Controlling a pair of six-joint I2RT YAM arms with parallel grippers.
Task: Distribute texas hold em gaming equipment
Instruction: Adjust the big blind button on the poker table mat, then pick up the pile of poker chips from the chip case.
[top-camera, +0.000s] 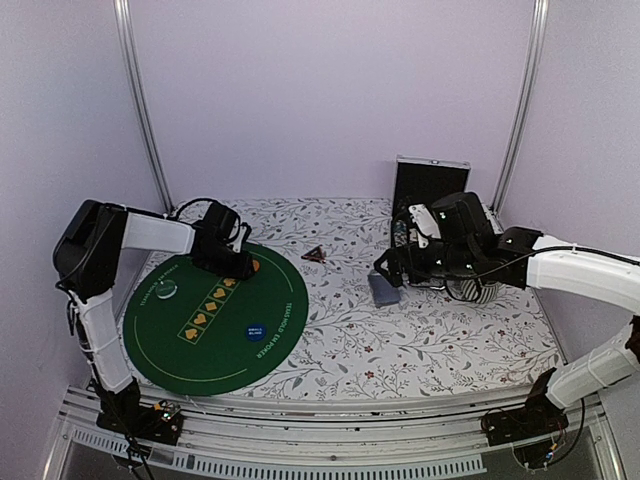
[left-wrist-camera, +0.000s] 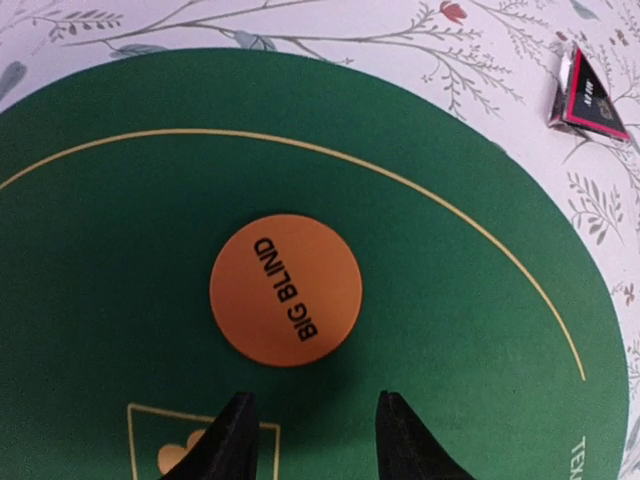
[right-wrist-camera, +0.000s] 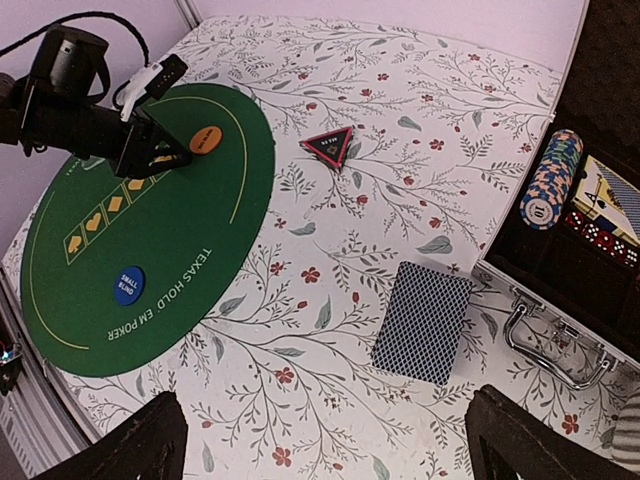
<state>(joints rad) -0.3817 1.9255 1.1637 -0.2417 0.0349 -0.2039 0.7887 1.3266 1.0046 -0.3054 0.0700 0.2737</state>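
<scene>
- The left gripper (left-wrist-camera: 312, 425) is being held low over the far part of the green mat (left-wrist-camera: 100, 250). Its fingers (left-wrist-camera: 232, 445) are standing part-way apart, and nothing is being gripped between them.
- The orange disc (left-wrist-camera: 286, 289), marked BIG BLIND, is lying flat on the mat just ahead of the fingertips. It is outside the gap and is not being touched by either tip, as far as can be seen.
- The blue disc (top-camera: 255, 333) is lying on the near right part of the mat, well apart from the left gripper.
- The marker (right-wrist-camera: 329, 147) is lying on the table (right-wrist-camera: 420, 90), between the mat and the case (right-wrist-camera: 560, 350).
- The right gripper (right-wrist-camera: 325, 425) is being held above the table. Its fingers (right-wrist-camera: 110, 445) are spread wide and nothing is being grasped.
- The deck (right-wrist-camera: 423, 320) is lying face down on the table, ahead of the right gripper's fingers and nearer its right one. It is just beside the case's handle side.
- The chips (right-wrist-camera: 550, 180) are lying in a row inside the open case, well apart from both grippers.
</scene>
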